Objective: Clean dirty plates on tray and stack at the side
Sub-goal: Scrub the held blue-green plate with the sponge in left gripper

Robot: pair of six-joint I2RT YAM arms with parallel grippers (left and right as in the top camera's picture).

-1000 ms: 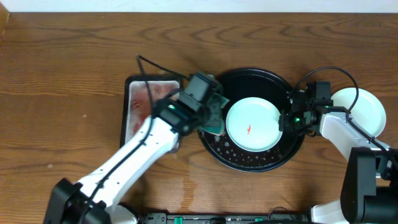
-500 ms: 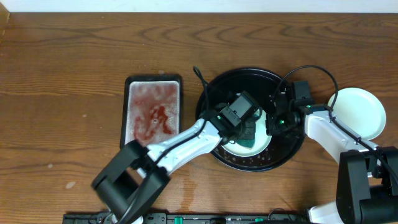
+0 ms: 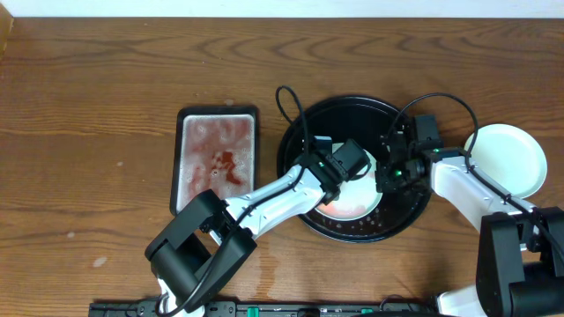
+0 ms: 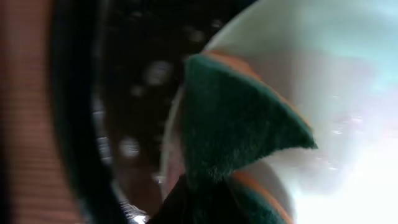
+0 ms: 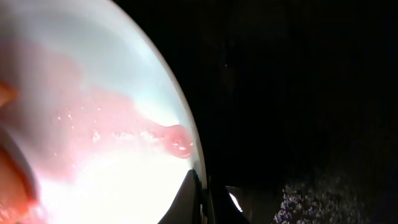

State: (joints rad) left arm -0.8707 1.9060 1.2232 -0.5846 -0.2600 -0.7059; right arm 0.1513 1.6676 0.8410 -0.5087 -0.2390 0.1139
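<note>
Overhead: mint-white plate (image 3: 349,206), pink-smeared, in round black tray (image 3: 370,110). Left gripper (image 3: 350,164) over plate, right gripper (image 3: 389,173) at its right rim. Second plate (image 3: 515,158) on bare table (image 3: 88,106) beside tray.
Left wrist: fingers clamped on green sponge (image 4: 230,124), pressed against plate.
Right wrist: fingers closed, pinching plate rim.
</note>
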